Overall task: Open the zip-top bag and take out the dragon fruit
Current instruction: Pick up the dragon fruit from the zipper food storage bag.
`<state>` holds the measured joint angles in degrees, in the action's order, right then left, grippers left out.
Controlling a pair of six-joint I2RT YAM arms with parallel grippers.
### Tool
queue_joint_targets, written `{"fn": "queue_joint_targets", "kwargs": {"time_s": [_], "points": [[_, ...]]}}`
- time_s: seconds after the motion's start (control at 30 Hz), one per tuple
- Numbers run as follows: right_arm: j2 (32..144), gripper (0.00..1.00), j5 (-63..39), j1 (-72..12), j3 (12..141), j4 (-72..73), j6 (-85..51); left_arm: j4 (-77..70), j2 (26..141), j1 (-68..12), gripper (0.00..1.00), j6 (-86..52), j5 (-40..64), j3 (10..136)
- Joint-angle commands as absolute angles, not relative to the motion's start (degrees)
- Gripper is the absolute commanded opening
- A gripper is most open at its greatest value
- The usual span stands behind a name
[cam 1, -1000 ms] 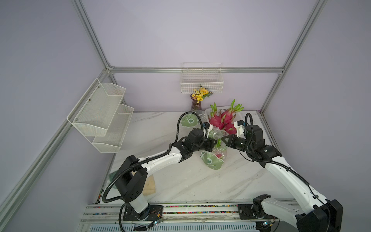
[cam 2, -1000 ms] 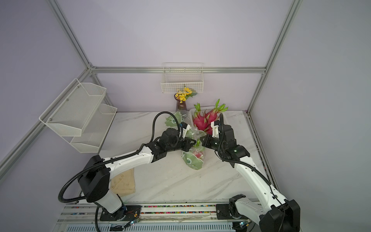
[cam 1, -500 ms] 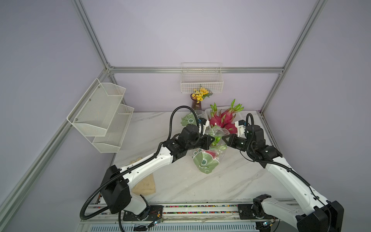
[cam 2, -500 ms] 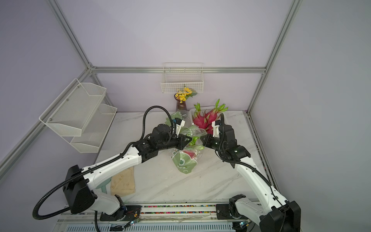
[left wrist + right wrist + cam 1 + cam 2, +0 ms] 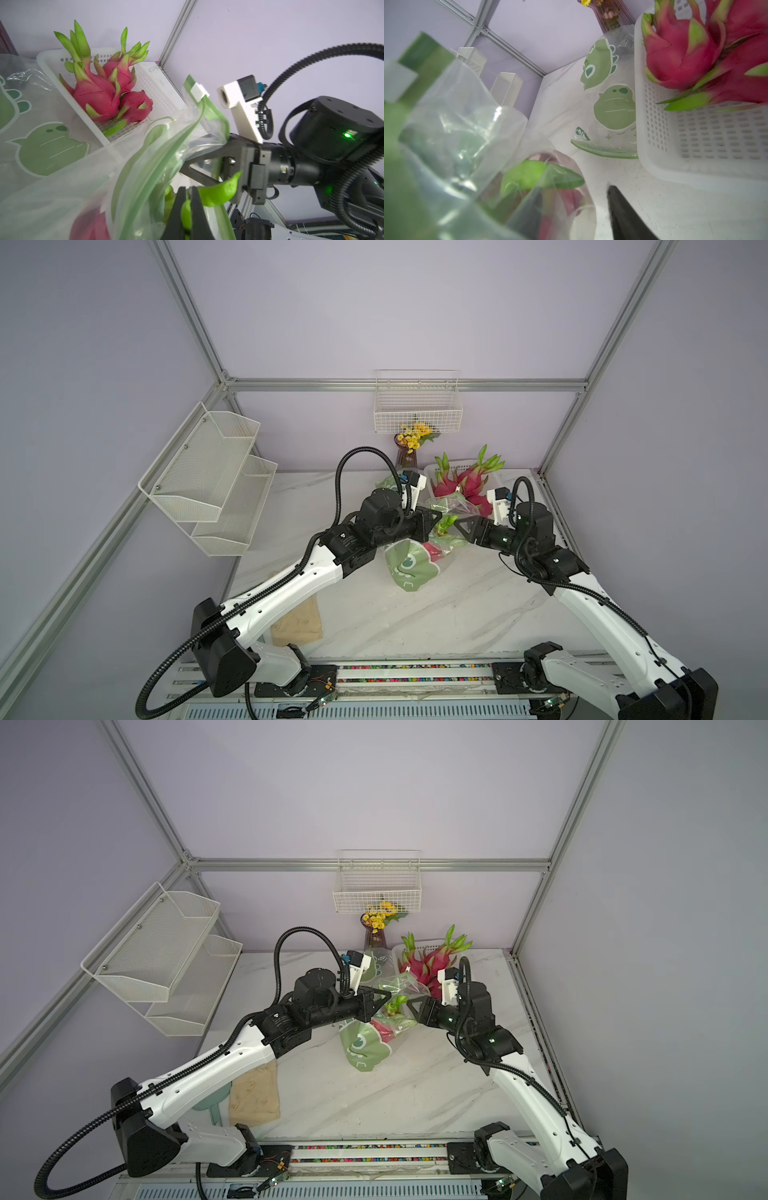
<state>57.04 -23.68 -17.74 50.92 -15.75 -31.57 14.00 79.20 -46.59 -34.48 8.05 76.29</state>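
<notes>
Dragon fruit [image 5: 432, 549] inside zip-top bag [image 5: 409, 568], near white basket [image 5: 158, 83]. Left gripper [image 5: 188, 209] clenched on green spike through mouth. Right gripper [image 5: 461, 526] jaws apart, empty, beside bag. Fruit looks heavy; spikes flimsy, film slippery — better grasp body.

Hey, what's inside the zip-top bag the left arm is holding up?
A dragon fruit: pink body and green spikes show through the bag. The bag's green print and the left end effector cover its lower part, so whether anything else is inside cannot be seen.
</notes>
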Motion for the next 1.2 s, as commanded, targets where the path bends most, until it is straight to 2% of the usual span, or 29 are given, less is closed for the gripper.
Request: {"fn": "queue_joint_targets", "kwargs": {"time_s": [0.0, 0.17, 0.37, 0.47, 0.57, 0.67, 0.83, 1.17], "points": [[51.35, 0.69, -23.58, -17.71, 49.26, -11.39, -26.11, 13.00, 76.11, -46.75, 0.00, -35.68, 1.64, 80.83], [47.69, 0.84, -24.35, -17.68, 47.65, -9.32, -21.72, 15.01, 73.91, -46.68, 0.00, -37.01, -4.24, 82.46], [47.33, 0.92, -23.89, -17.71, 47.37, -8.72, -16.68, 17.56, 71.81, -46.69, 0.00, -38.98, -10.40, 84.50], [47.61, 0.97, -29.33, -17.75, 44.53, -2.31, -16.05, 18.93, 70.76, -46.73, 0.00, -40.43, -13.94, 85.42], [49.56, 0.97, -34.57, -17.84, 40.15, 9.70, -21.01, 18.91, 69.47, -46.76, 0.00, -41.71, -16.79, 85.60], [53.04, 0.97, -34.64, -20.30, 36.84, 20.05, -25.20, 19.02, 68.40, -46.74, 0.00, -43.02, -20.13, 85.52], [58.72, 0.97, -24.35, -32.16, 37.16, 22.67, -17.94, 16.10, 66.05, -46.70, 0.00, -45.36, -23.52, 83.35], [72.54, 0.97, -20.54, -40.06, 41.47, 31.30, -12.51, 14.42, 63.94, -46.71, 0.00, -46.91, -27.02, 82.78]]}}
